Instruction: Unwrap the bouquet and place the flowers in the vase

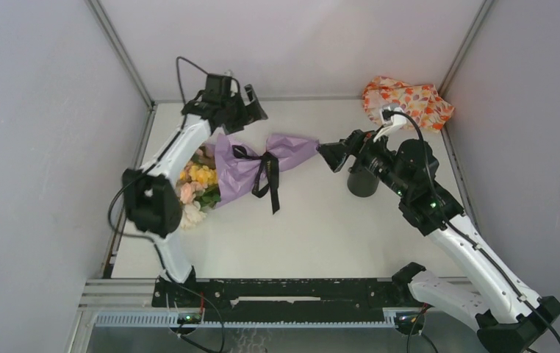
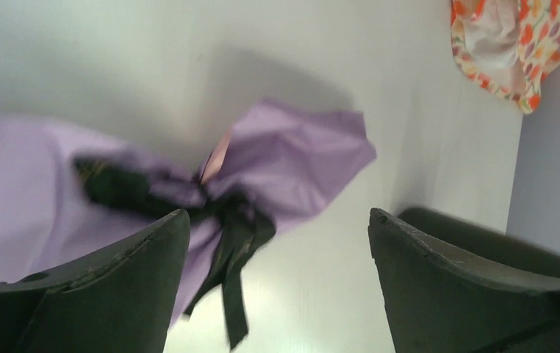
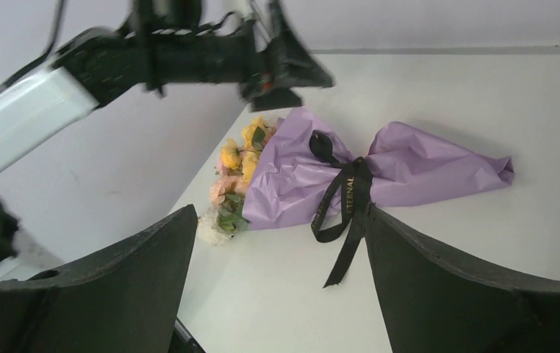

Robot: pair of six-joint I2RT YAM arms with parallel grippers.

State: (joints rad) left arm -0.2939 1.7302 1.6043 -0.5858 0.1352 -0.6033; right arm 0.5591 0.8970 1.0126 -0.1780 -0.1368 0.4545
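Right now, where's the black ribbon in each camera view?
Top external: ribbon left of centre, tied round the lilac wrapping, ends trailing toward the arm bases.
Left wrist: ribbon lower centre, blurred.
Right wrist: ribbon centre, gold lettering showing.
Shared landmark: the wrapping's crumpled tail.

Orange-and-white floral-print cloth bundle (image 1: 407, 101), perhaps a bag, in the far right corner of a white table (image 1: 321, 235), pale grey walls (image 1: 34, 110) around, black rail (image 1: 292, 291) at the near edge
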